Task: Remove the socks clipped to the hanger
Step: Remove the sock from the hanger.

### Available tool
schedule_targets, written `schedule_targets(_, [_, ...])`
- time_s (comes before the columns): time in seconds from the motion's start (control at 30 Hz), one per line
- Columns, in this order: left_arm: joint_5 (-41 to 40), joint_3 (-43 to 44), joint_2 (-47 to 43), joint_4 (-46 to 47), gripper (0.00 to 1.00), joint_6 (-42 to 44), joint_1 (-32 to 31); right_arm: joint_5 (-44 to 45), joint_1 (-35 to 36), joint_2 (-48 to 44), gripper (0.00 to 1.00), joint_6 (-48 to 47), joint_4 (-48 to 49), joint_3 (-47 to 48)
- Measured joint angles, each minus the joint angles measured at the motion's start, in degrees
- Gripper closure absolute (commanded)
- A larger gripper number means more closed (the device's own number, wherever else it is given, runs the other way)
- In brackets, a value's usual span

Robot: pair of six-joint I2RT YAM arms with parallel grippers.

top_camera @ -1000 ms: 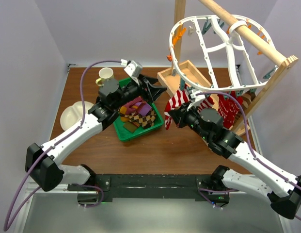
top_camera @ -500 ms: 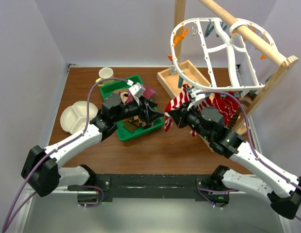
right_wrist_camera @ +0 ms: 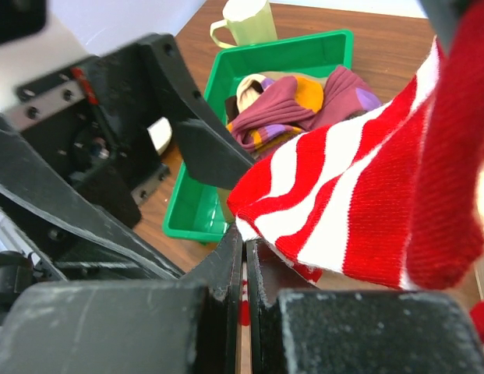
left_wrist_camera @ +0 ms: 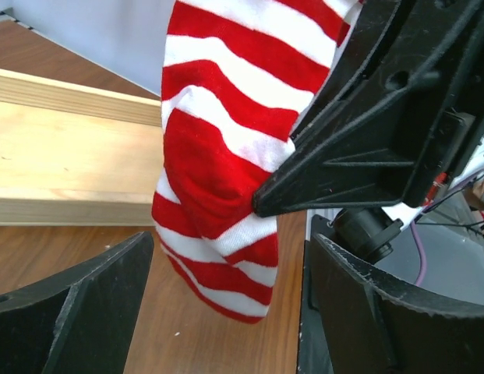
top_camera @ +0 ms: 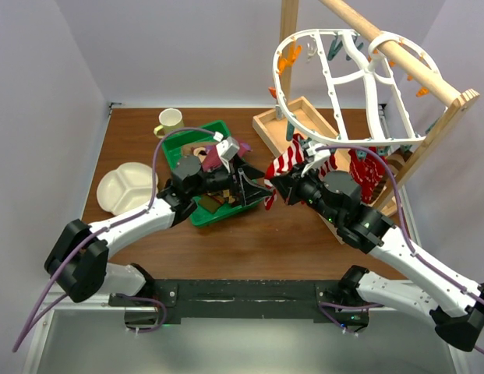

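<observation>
We find left end effector (top_camera: 257,185) jaws apart, striped sock (top_camera: 291,160) at its 2 o'clock, hanging under hanger (top_camera: 330,78). We'd centre jaws round toe, close below pinch. Right end effector (top_camera: 277,189) clamped on sock's 6 o'clock end.

Left tool (left_wrist_camera: 226,253) gapes wide, facing the right tool (right_wrist_camera: 244,234), clamped tight; both arms reach inward.

Top view overlooks the whole table (top_camera: 249,234); wrist views, close in, face each other across the shared striped sock (left_wrist_camera: 218,117)
</observation>
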Motion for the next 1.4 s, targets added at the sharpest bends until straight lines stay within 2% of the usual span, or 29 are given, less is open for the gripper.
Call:
schedule_targets(0.07, [-0.79,0.00,1.29,1.07,0.12,-0.37,-0.74,-0.13,0.00,0.24,1.00,0.15,0.00,0.00])
schedule_targets(0.13, [-2.51,-0.02,2.27,1.99,0.17,-0.85,-1.49,-0.24,0.00,0.52,1.00,0.22,0.00,0.00])
schedule_targets(0.23, [-5.29,-0.20,2.56,3.56,0.41,-1.84,-2.23,-0.39,0.00,0.68,1.00,0.35,0.00,0.00])
schedule_targets(0.27, [-6.03,-0.20,2.56,4.00,0.61,-1.64,-2.54,-0.28,0.00,0.66,1.00,0.37,0.11,0.02])
schedule_targets(0.3, [-6.91,-0.20,2.56,4.22,0.70,-1.66,-2.78,-0.11,-0.07,0.59,1.00,0.39,0.15,0.20])
schedule_targets(0.33, [-8.00,-0.20,2.56,4.31,0.86,-1.31,-3.08,0.07,-0.11,0.57,0.98,0.44,0.22,0.28])
schedule_targets(0.4, [-9.79,-0.20,2.56,4.31,0.99,-1.22,-3.85,0.33,-0.13,0.48,0.94,0.46,0.24,0.31])
schedule_targets(0.47, [-11.80,-0.20,2.54,4.07,1.00,-0.50,-4.92,0.44,-0.17,0.42,0.84,0.66,-0.04,0.31])
schedule_targets(0.57, [-14.58,-0.20,2.45,3.34,1.00,0.24,-5.57,0.48,-0.17,-0.11,0.64,1.03,-0.28,0.31])
schedule_targets(0.67, [-18.10,-0.20,2.21,2.10,1.00,0.55,-5.57,0.44,-0.15,-1.44,0.50,1.64,-0.85,0.31])
schedule_targets(0.8, [-21.92,-0.17,1.55,0.33,1.00,0.92,-5.55,0.33,0.02,-4.13,0.39,1.88,-2.14,0.13])
schedule_targets(1.13, [-25.11,-0.02,1.38,-1.16,1.00,0.96,-5.57,1.70,0.11,-12.52,0.31,1.38,-4.74,-2.21])
schedule_targets(1.4, [-25.46,-0.02,1.38,-1.97,1.00,0.96,-5.57,5.22,0.11,-15.56,0.31,0.87,-4.87,-2.21])
